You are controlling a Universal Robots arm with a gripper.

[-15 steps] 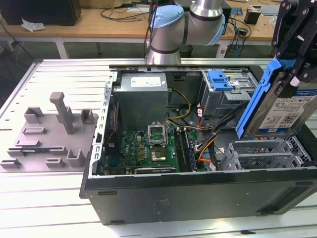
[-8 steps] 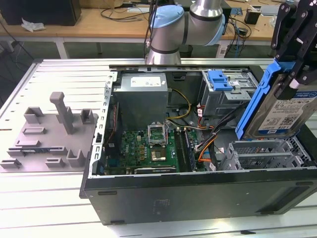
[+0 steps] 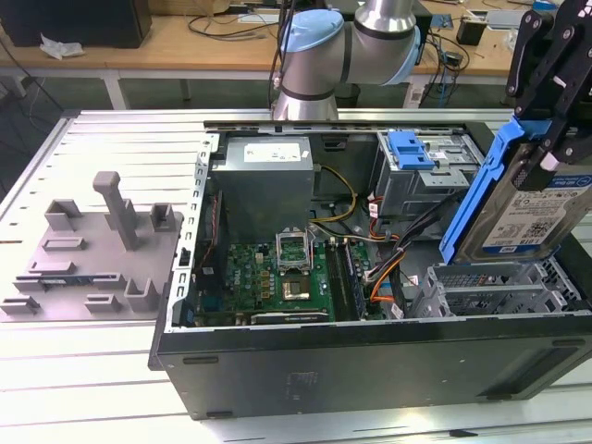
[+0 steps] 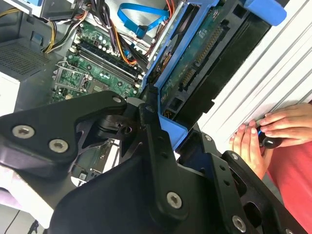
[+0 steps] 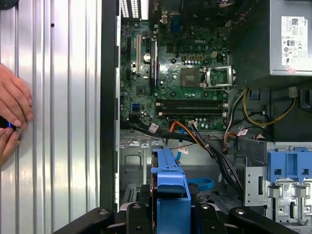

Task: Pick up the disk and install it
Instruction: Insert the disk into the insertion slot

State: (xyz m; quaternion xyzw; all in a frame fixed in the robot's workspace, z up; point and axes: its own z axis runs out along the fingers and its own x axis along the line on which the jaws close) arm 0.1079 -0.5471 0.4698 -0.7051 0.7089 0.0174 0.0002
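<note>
We see the pincer (image 3: 541, 159) clamped on the disk (image 3: 518, 217), jaws closed on the upper end. In the first wrist view its blue carrier (image 5: 170, 192) sits squeezed between them. The disk hangs off the pincer, tilted, label side showing in the exterior view, free end pointing down.

Right under the pincer is the cage (image 3: 490, 294). We judge the tilt and the end grip are there so the free end can lead into that bay. We cannot tell whether the low corner touches the cage.

The case (image 3: 370, 356) lies on its side, open face up, so we reckon the bays are reachable from above. Beyond the pincer is a second cage (image 3: 407, 190) with a blue bracket (image 3: 412, 148) on top, which is not our part. The motherboard (image 3: 277, 268) sits well off to the pincer's side, with cables (image 3: 388, 264) between it and the cage.

A person's hands (image 4: 270, 127) rest on the ribbed table (image 3: 120, 139) outside the case wall, apart from the pincer. They pinch a small dark item. They are well out of the way, we guess on purpose.
</note>
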